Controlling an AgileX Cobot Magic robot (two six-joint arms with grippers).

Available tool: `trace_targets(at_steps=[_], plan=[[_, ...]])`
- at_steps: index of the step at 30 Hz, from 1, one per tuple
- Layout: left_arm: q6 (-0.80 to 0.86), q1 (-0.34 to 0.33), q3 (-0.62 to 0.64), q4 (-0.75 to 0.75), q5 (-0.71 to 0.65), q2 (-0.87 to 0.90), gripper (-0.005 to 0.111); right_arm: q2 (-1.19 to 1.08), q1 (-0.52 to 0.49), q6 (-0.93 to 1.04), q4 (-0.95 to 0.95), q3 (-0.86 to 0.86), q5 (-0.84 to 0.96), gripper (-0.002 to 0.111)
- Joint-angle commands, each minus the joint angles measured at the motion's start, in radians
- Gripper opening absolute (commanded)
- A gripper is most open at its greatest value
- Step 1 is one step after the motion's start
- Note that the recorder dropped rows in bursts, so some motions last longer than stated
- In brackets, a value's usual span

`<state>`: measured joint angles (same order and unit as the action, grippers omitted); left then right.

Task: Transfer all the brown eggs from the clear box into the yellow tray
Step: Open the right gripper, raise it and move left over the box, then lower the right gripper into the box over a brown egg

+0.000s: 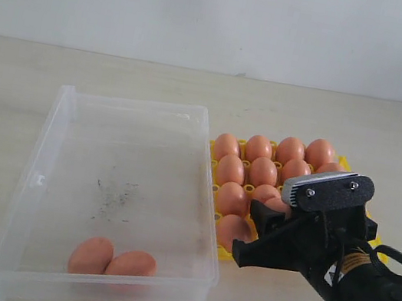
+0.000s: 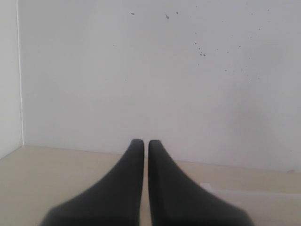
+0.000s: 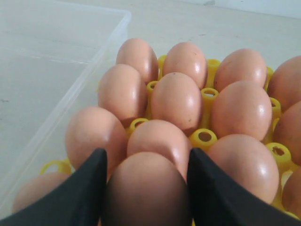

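Closest in, my right claw [image 3: 146, 157] grips a brown egg [image 3: 146, 193] between its dark fingers, over the near part of the yellow tray [image 3: 205, 137]. The egg's underside is cut off, so I cannot tell whether it sits in a cup. From the outside camera my own arm covers the tray's near right cups, so the filled ones cannot be counted. Two more brown eggs [image 1: 91, 254] lie touching each other at the near end of the clear box [image 1: 139, 102], which sits just left of the tray with dark smudges on its floor. My left claw [image 2: 146, 143] is closed on nothing and out of the outside camera's sight. Beyond, the pale beige tabletop [image 1: 346, 122] meets a plain white wall [image 1: 225, 14].
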<state>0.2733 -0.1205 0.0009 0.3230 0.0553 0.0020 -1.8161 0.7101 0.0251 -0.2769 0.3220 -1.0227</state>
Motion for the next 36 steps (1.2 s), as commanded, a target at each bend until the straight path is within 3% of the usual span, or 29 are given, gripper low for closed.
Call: trace_targets(at_steps=[1, 5, 19, 25, 27, 29, 33, 34, 36], plan=[[0.005, 0.001, -0.001, -0.004, -0.003, -0.002, 0.004, 0.000, -0.004, -0.001, -0.005, 0.003, 0.003, 0.033], [0.005, 0.001, -0.001, -0.004, -0.003, -0.002, 0.004, 0.000, -0.004, -0.001, -0.005, 0.003, 0.011, 0.045], [0.005, 0.001, -0.001, -0.004, -0.003, -0.002, 0.004, 0.013, -0.004, 0.002, -0.007, 0.003, 0.015, 0.045], [0.005, 0.001, -0.001, -0.004, -0.003, -0.002, 0.004, 0.196, -0.004, 0.010, -0.009, 0.003, -0.023, 0.045], [0.005, 0.001, -0.001, -0.004, -0.003, -0.002, 0.004, 0.266, -0.002, 0.002, 0.078, 0.006, -0.004, 0.041], [0.005, 0.001, -0.001, -0.004, -0.003, -0.002, 0.004, 0.334, -0.002, -0.103, 0.349, 0.084, 0.217, -0.001], [0.005, 0.001, -0.001, -0.004, -0.003, -0.002, 0.004, 0.324, 0.028, -0.777, 1.045, 0.452, 0.975, 0.000], [0.005, 0.001, -0.001, -0.004, -0.003, -0.002, 0.004, 0.306, 0.058, -0.897, 1.181, 0.514, 1.085, 0.000], [0.005, 0.001, -0.001, -0.004, -0.003, -0.002, 0.004, 0.274, 0.103, -0.900, 1.174, 0.580, 1.124, 0.000]])
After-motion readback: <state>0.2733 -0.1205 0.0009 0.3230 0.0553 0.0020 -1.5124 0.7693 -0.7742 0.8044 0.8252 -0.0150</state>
